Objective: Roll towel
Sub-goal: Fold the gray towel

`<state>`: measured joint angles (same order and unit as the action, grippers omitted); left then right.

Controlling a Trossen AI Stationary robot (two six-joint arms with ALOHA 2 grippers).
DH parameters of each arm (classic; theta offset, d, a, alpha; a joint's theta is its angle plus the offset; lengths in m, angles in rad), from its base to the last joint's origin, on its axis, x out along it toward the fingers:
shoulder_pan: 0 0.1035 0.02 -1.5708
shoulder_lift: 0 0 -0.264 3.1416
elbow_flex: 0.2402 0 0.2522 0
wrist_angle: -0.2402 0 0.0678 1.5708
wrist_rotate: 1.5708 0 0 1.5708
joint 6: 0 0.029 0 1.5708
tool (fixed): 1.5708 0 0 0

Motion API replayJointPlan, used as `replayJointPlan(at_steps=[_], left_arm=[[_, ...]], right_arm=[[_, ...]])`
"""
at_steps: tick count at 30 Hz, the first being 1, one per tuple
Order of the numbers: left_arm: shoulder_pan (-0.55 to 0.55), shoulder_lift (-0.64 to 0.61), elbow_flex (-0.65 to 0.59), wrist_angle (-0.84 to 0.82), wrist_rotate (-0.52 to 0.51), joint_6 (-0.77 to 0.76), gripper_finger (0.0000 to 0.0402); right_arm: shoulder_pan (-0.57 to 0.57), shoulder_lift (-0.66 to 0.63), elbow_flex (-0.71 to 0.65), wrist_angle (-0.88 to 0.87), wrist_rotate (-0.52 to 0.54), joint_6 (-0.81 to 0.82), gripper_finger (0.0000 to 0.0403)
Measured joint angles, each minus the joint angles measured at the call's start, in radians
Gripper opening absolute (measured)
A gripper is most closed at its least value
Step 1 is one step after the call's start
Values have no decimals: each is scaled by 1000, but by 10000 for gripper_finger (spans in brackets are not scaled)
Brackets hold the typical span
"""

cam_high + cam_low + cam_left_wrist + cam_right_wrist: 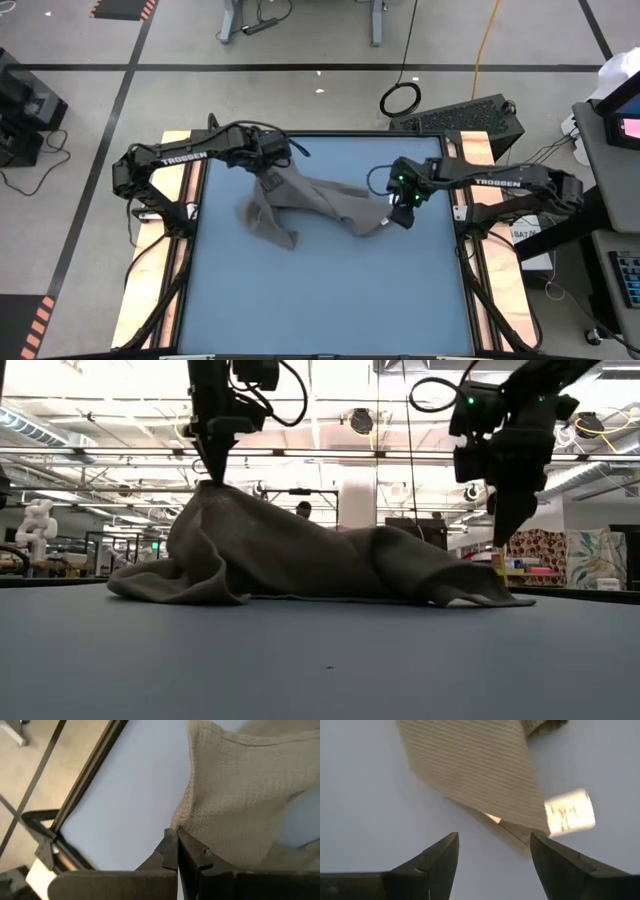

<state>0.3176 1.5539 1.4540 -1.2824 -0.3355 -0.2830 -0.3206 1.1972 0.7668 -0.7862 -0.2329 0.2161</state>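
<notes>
Towel (305, 205) bunched, unrolled, on far half of blue table (330, 300); long axis runs roughly 10 to 4 o'clock in high view. Left gripper (272, 165) clamped shut on towel's 10 o'clock corner, lifting it into peak. Right gripper (492, 857) spread open, empty, poised just above towel's 4 o'clock corner; white tag (569, 812) lies there, corner just ahead of jaws. Right arm nearer free end. Hard to tell: towel's edges lost in folds, underside hidden.
</notes>
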Motion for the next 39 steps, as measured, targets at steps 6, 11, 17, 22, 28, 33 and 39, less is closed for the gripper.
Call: replayJointPlan(at_steps=[6,11,17,22,28,33,39], left_arm=[[3,0,0,-10,0,-1,0],[3,0,0,-10,-1,-34,0],[3,0,0,-9,-2,-52,0],[3,0,0,-10,-2,-53,0],[2,0,0,-9,-1,-54,0],[2,-1,0,-10,-1,-83,7],[2,-1,0,-10,13,-108,11]], right_arm=[[9,-20,-90,66,31,-23,236],[8,-21,-185,153,93,26,236],[8,-21,-268,217,146,99,235],[8,-13,-268,235,157,259,235],[8,38,-269,235,171,353,204],[8,90,-264,239,191,398,136],[7,77,-266,260,164,444,25]])
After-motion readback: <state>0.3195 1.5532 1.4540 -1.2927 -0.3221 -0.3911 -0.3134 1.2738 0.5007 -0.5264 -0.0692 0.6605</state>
